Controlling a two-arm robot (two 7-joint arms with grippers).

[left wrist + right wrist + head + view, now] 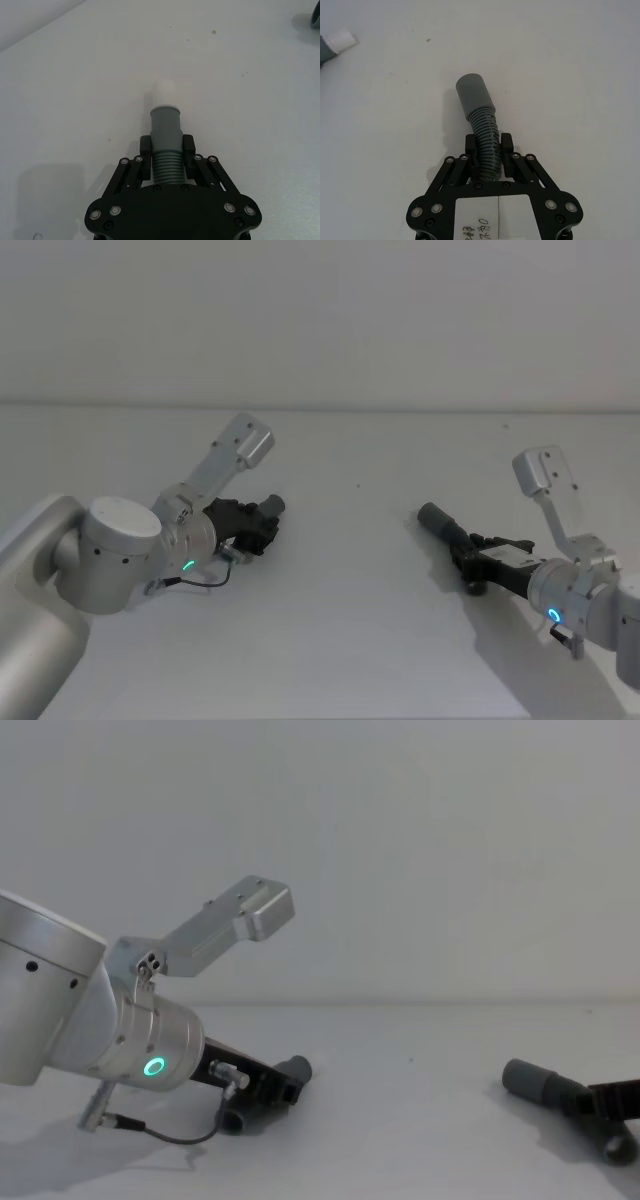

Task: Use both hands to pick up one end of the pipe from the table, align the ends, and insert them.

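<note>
Now my left tool is clamped on the ribbed neck of the short pipe piece, its white-tipped collar end pointing away from me. My right tool grips the ribbed hose behind its smooth grey socket end. The two ends sit well apart, down near the white surface.

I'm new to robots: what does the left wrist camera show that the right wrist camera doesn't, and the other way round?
Left wrist view: the left gripper clamped on the short piece, its white-tipped collar end pointing away. Right wrist view: the right gripper clamped on the ribbed piece with its wider grey socket end, and a handwritten white label on the gripper's body. Both: black jaws shut on ribbed grey pipe, with the white table behind.
</note>
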